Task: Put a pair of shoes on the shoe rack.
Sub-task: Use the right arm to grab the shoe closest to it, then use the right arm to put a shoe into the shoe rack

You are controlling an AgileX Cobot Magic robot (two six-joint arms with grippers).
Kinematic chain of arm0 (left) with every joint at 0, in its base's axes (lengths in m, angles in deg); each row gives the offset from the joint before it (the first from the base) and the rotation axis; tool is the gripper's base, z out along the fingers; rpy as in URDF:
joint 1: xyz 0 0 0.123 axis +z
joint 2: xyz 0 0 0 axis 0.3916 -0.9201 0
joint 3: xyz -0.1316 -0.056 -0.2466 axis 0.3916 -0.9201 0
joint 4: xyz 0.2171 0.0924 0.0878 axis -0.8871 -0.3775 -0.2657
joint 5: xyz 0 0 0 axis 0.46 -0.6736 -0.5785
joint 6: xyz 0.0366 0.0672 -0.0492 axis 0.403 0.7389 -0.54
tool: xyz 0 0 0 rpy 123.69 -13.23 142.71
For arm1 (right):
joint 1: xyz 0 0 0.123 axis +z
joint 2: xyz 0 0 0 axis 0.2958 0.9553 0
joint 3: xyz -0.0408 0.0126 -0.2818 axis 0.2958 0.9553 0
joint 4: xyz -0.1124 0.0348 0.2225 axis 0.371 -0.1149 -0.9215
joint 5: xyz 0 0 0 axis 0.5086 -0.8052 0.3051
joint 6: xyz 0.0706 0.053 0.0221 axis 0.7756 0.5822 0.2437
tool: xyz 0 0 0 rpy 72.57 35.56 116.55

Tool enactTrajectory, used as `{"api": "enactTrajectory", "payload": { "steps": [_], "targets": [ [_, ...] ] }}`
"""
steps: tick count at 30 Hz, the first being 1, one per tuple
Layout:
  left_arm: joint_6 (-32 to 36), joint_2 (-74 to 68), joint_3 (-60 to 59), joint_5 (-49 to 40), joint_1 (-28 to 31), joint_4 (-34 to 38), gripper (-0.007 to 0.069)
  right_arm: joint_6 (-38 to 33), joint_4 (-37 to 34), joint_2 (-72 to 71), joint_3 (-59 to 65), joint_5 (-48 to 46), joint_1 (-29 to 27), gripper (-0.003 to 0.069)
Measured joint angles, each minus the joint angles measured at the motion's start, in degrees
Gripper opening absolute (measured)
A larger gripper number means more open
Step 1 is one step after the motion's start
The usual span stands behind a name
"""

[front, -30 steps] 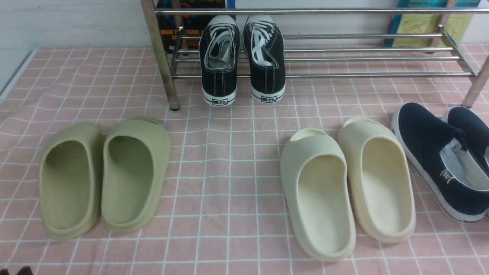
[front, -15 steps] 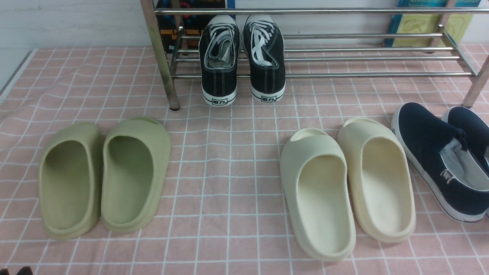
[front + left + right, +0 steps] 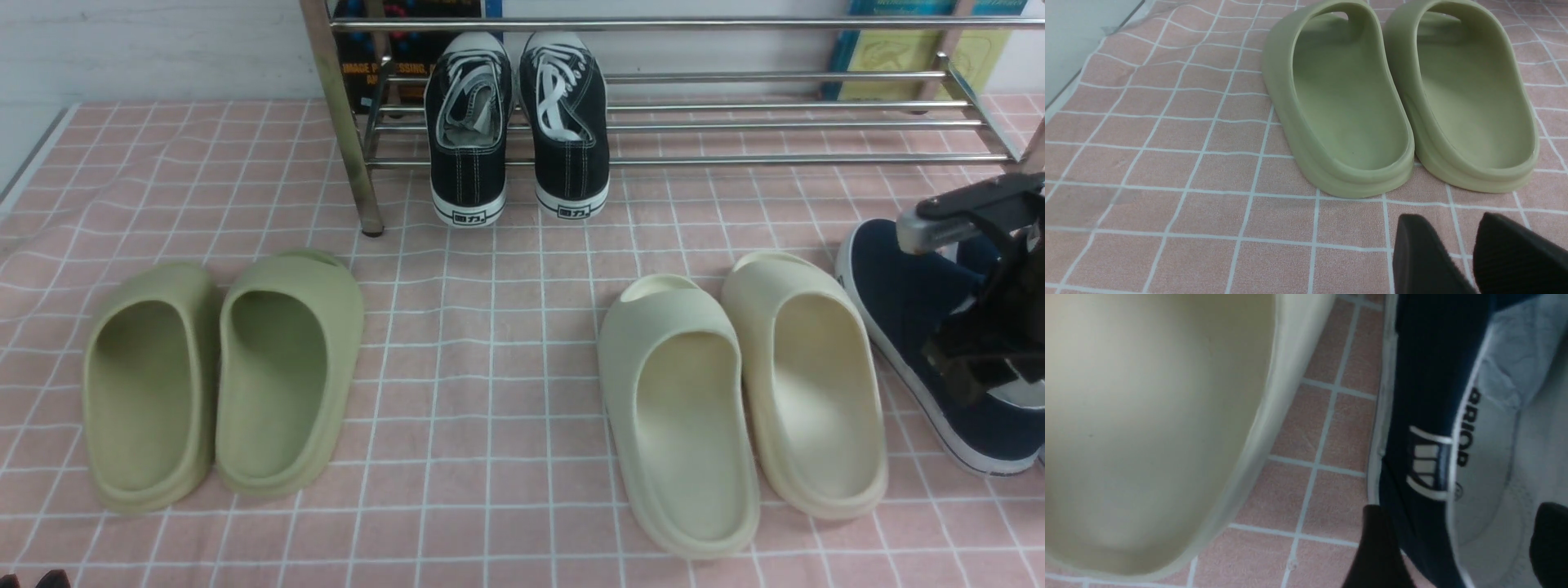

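Observation:
The pair of shoes lies on the pink checked cloth at the far right. The nearer navy shoe (image 3: 898, 286) points toward the shoe rack (image 3: 735, 159); its mate is mostly hidden behind my right arm. My right gripper (image 3: 980, 367) hangs low over the nearer shoe's opening, open. In the right wrist view the gripper (image 3: 1464, 539) straddles the navy side wall (image 3: 1425, 375): one finger (image 3: 1376, 547) stands outside over the cloth, the other over the white lining. My left gripper (image 3: 1453, 218) hangs part open and empty near the cloth's front left.
Two black lace-up sneakers (image 3: 469, 131) (image 3: 567, 122) stand on the rack's left part. Cream slides (image 3: 678, 408) (image 3: 808, 376) lie just left of the navy shoe, close to my right gripper. Green slides (image 3: 151, 384) (image 3: 286, 367) lie front left, ahead of the left gripper.
My right arm has come into the front view from the right and dropped over the navy shoe with its jaws apart. Shoes, slides and the left arm have not moved.

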Motion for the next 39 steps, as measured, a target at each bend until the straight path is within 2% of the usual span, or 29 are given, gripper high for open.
{"api": "enactTrajectory", "payload": {
  "steps": [1,4,7,8,9,15,18,23,34,39],
  "targets": [
    [0.0,0.0,0.0,0.0,0.0,0.0,0.024,0.0,0.0,0.2,0.0,0.1,0.0,0.0454],
    [0.0,0.0,0.0,0.0,0.0,0.0,0.024,0.4,0.2,2.9,0.0,2.3,0.0,0.0295],
    [0.0,0.0,0.0,0.0,0.0,0.0,0.024,0.5,0.3,3.2,0.0,2.9,0.1,0.0097],
    [0.0,0.0,0.0,0.0,0.0,0.0,0.024,0.5,0.3,3.2,0.0,2.9,0.1,0.0085],
    [0.0,0.0,0.0,0.0,0.0,0.0,0.024,0.7,0.2,3.0,-0.1,3.0,0.1,0.0036],
    [0.0,0.0,0.0,0.0,0.0,0.0,0.024,0.7,-0.8,-1.0,-2.5,0.0,0.1,0.0037],
    [0.0,0.0,0.0,0.0,0.0,0.0,0.024,0.7,-3.0,-4.2,-6.7,-4.3,0.1,0.0037],
    [0.0,0.0,0.0,0.0,0.0,0.0,0.024,-1.5,-5.2,-4.5,-13.4,-5.9,0.1,0.0037],
    [0.0,0.0,0.0,0.0,0.0,-0.1,0.024,-3.2,-7.0,5.8,-28.8,-8.4,0.2,0.0037],
    [0.0,0.0,0.0,0.0,0.0,0.0,0.024,-3.4,-9.2,14.3,-39.6,-9.9,0.2,0.0037]
  ]
}}
